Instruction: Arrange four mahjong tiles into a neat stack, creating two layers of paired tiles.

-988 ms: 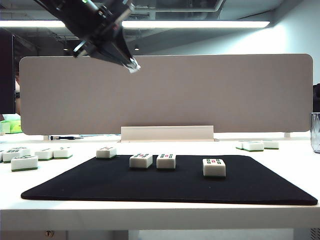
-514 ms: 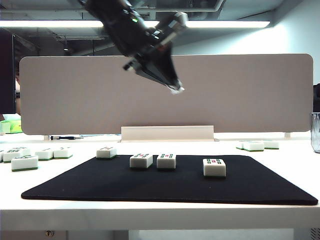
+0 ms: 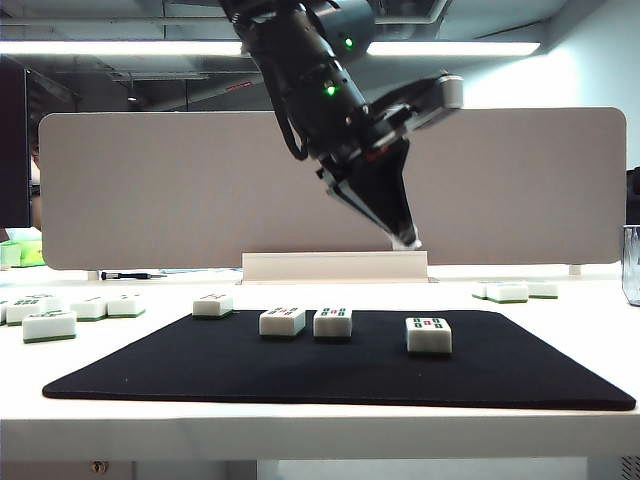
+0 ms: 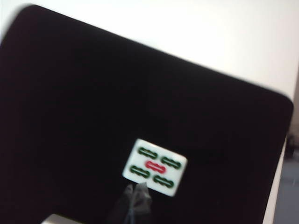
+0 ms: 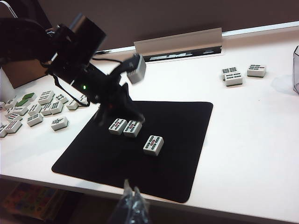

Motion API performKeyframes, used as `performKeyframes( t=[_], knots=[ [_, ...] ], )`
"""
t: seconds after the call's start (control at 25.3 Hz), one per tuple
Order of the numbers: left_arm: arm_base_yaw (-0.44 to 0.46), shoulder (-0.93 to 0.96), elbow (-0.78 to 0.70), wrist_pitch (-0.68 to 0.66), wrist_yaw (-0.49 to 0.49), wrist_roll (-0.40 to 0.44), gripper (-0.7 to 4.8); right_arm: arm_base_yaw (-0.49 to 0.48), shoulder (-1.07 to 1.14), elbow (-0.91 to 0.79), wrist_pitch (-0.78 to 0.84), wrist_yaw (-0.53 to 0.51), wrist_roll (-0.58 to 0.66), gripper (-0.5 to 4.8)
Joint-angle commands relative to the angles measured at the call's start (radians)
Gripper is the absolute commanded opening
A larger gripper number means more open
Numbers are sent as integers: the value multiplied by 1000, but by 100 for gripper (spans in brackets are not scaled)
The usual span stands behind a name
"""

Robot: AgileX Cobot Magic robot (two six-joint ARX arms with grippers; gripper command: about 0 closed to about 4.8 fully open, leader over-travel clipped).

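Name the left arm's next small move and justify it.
Probably: open the left gripper and lower it onto the lone tile. The gripper hangs shut and empty just above that tile, which lies apart from the pair on the black mat.

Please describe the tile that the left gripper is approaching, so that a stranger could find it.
On the black mat, the lone tile lies right of a side-by-side pair, below the shut left gripper. It lies apart from the pair, with a red middle mark like theirs.
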Motion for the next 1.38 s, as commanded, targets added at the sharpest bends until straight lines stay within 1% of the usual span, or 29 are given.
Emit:
performKeyframes(
  t=[0.04, 0.08, 0.12, 0.2, 0.24, 0.28, 0.4, 0.51, 0.55, 0.59, 0.63, 0.67, 0.95, 1.03, 1.07, 1.11, 1.19, 1.22, 1.34, 1.38],
  knots=[
    [-20, 9, 4, -32, -46, 91, 72, 1, -12, 3, 12, -1, -3, -1],
    [-26, 15, 4, -36, -59, 111, 114, 1, -12, 3, 12, -1, -3, -1],
    [-32, 23, 4, -35, -72, 142, 181, 1, -12, 3, 12, -2, -3, -1],
    [-46, 38, 4, -27, -70, 188, 250, 1, -12, 3, 8, -1, -3, -1],
    [-51, 42, 4, -24, -71, 201, 252, 1, -12, 3, 8, -1, -3, -1],
    [-58, 54, 4, -20, -76, 236, 252, 1, -12, 3, 8, -1, -3, -1],
    [-69, 78, 4, -5, -83, 287, 252, 1, -12, 2, 8, -1, -3, -1],
    [-75, 98, 4, 12, -93, 298, 252, 1, -12, 2, 8, -2, -3, -1],
    [-75, 106, 4, 21, -100, 304, 271, 1, -12, 2, 7, -2, -3, -1],
    [-75, 111, 4, 25, -101, 316, 303, 1, -12, 2, 5, -2, -3, -1],
    [-74, 113, 4, 31, -105, 320, 350, 1, -12, 2, -3, -2, -3, -1],
    [-74, 113, 4, 33, -111, 320, 355, 1, -12, 2, -8, -1, -3, -1],
    [-74, 145, 4, 46, -115, 319, 353, 1, -12, 2, -16, -2, -3, -1],
    [-74, 153, 4, 48, -116, 318, 339, 1, -12, 2, -17, -2, -3, -1],
    [-74, 153, 4, 48, -117, 318, 326, 1, -12, 2, -16, -1, -3, -1],
    [-74, 153, 4, 48, -118, 316, 279, 1, -12, 2, -16, -1, -3, -1],
    [-74, 152, 4, 47, -118, 312, 202, 1, -12, 2, -16, -1, -3, -1],
    [-74, 152, 4, 47, -118, 312, 174, 1, -12, 2, -16, -1, -3, -1],
    [-75, 140, 5, 37, -120, 312, 169, 1, -12, 2, -16, -1, -3, -1],
    [-75, 114, 5, 22, -161, 312, 169, 1, -12, 2, -16, -2, -3, -1]
  ],
)
